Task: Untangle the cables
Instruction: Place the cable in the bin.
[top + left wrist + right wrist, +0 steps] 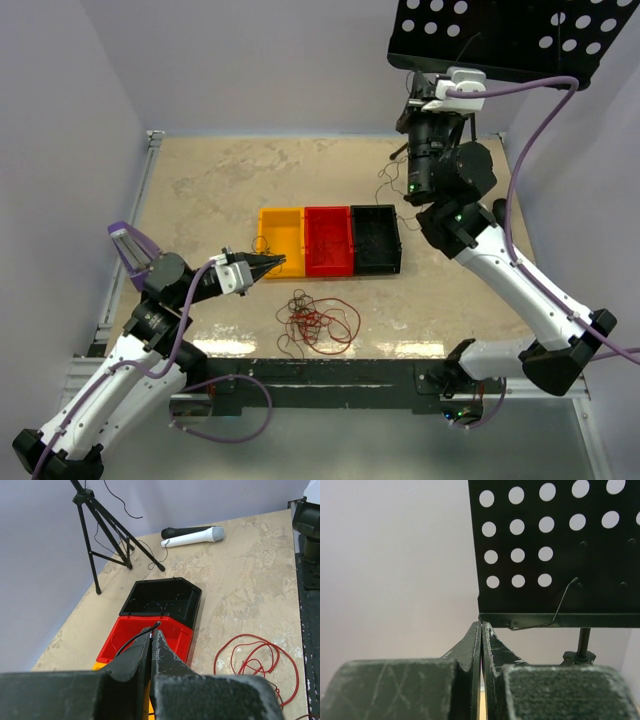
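Down on the left side, left claw (152,635) is clenched on one dark strand (131,641). I'd carry it right over the black bin (165,597) before letting go. Right claw (481,640) is shut, looks empty.

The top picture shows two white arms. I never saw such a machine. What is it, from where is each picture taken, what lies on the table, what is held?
These are two robot arms bolted at a table's near edge, each ending in a two-finger gripper. The top picture looks down from above and behind; the other two come from wrist cameras. On the table lie the cables, a snarl of thin red and dark wires, and a yellow bin, a red bin and a black bin. The left gripper is shut on one dark wire near the yellow bin. The right gripper is shut, raised by a music stand; nothing held shows.
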Robot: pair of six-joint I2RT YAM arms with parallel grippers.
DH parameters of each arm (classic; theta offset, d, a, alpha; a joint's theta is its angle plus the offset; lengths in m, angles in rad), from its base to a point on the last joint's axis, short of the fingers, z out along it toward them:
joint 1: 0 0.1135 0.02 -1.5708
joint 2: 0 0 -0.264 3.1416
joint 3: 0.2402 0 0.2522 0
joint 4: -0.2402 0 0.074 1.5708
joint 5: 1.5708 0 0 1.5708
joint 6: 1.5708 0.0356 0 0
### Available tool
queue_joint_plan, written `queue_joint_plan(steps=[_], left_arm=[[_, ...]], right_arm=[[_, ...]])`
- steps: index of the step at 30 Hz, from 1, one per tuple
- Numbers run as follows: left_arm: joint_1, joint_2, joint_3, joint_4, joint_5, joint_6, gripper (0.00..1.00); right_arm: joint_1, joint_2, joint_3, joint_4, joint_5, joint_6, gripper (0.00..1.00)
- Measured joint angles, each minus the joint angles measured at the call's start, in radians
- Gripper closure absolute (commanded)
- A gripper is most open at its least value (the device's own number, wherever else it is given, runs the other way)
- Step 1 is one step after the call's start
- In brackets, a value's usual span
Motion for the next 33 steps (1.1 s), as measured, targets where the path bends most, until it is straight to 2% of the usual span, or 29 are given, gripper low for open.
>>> queue_joint_plan(steps=[18,33], left_arm=[[0.000,0.000,0.000,0.000,0.000,0.001,1.00],[0.000,-0.007,0.000,0.000,0.000,0.004,1.00]], right_arm=[[0.000,0.006,-0.030,-0.018,-0.027,0.050,1.00],[0.000,0.014,-0.174,-0.075,-0.076,0.169,1.00]])
